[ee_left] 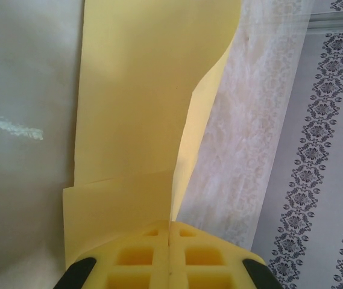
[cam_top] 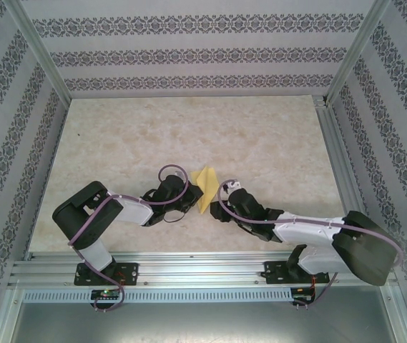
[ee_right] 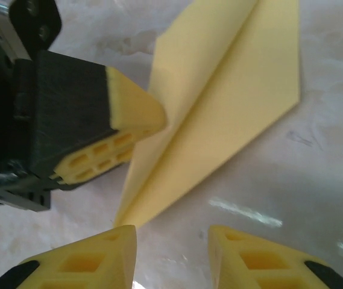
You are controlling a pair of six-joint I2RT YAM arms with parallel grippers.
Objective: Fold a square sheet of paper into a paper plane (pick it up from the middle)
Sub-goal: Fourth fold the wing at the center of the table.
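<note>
**Near edge, 6 o'clock of the top view.** Two white-and-black jointed arms [cam_top: 117,211] are bolted side by side. Both reach inward over the pale marbled bench [cam_top: 189,121]. Count: two arms, two tools.

**Left tool** [ee_left: 169,238], black body with yellow ribbed fingers. The jaws are pressed fully together and pinch an edge of the paper in the seam between them.

**Right tool** [ee_right: 172,244], same build. The jaws stand narrowly apart with nothing between them. The paper's sharp tip lies just beyond its left finger, and contact cannot be confirmed.

**Between the tools.** There is one slim yellow paper plane [cam_top: 207,186], kite-shaped, with a centre crease and overlapping flaps. It sits at mid-bench, tip towards 6 o'clock. The left tool is at its 8 o'clock and the right tool at its 4 o'clock. Whether it rests on the bench or hangs just above cannot be told.

**Progress, as judged.** The sheet is no longer square. The diagonal and centre folds are in, and the pointed form is there. Probably outstanding are firming the creases, any wing folds, and release onto the bench.

**Far side, 12 o'clock.** Grey-patterned wall panels [cam_top: 189,53] stand on three sides.

**Paper count.** One piece.
</note>
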